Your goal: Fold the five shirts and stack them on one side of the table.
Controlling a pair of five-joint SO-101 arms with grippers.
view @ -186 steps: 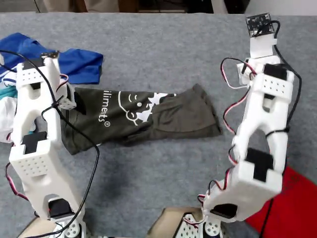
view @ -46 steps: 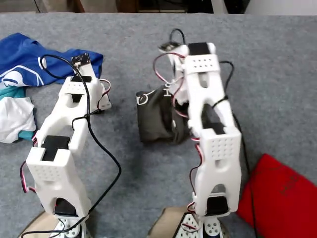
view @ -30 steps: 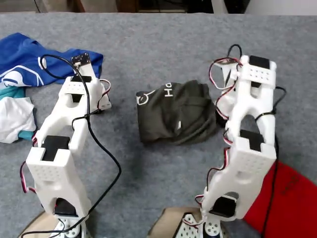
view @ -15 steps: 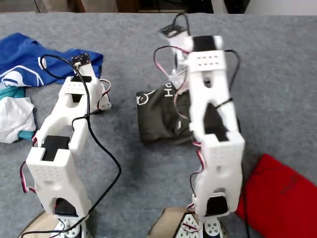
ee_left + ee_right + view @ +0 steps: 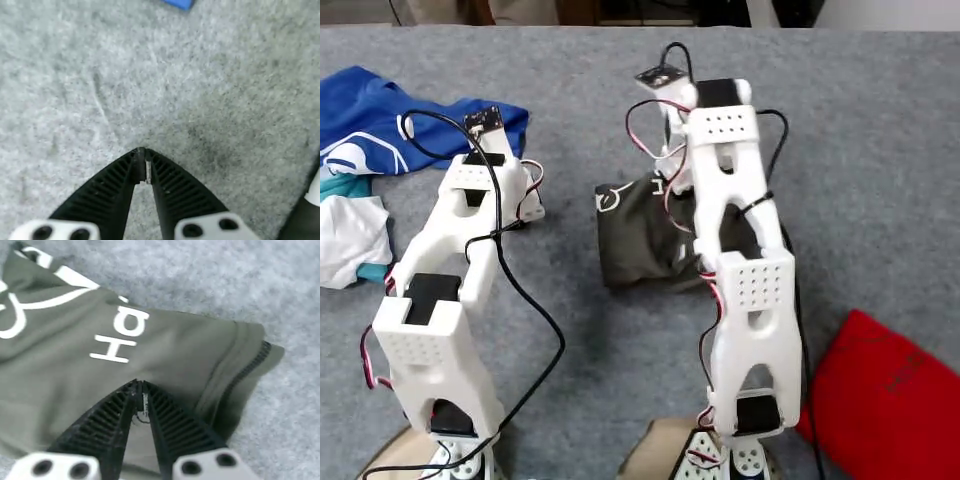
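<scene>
While left gripper (image 5: 141, 167) and right gripper (image 5: 139, 401) sit closed, right arm (image 5: 745, 285) covers part of olive shirt (image 5: 632, 245).

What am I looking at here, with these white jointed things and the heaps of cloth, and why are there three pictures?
These are two small robot arms, a left arm and a right arm, at a grey table. The wide picture is from a fixed camera above. The other two are from cameras on each wrist, looking along its black hand. The left hand is closed over bare table. The right hand is closed over a roughly folded dark green shirt; whether it pinches cloth is unclear. A blue shirt and a white and teal shirt lie on the left, a red shirt on the right. The job: fold and stack shirts.
</scene>
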